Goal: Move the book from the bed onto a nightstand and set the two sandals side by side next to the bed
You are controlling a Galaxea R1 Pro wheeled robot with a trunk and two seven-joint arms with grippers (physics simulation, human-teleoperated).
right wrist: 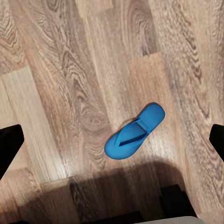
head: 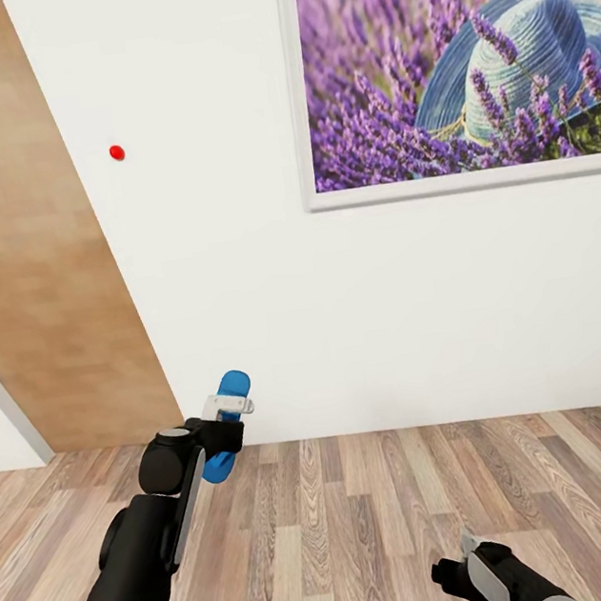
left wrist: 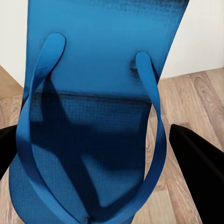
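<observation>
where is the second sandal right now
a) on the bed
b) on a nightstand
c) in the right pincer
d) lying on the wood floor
d: the right wrist view shows the second sandal flat on the wood floor, while the left pincer holds the other sandal.

The held sandal (left wrist: 93, 116) is showing a matt blue sole with fine woven-looking texture and smooth rubbery straps; the other sandal (right wrist: 134, 131) is looking smooth, faintly sheened; the floor (head: 373, 530) is showing grained wood planks; the wall (head: 236, 252) is looking plain matt white.
</observation>
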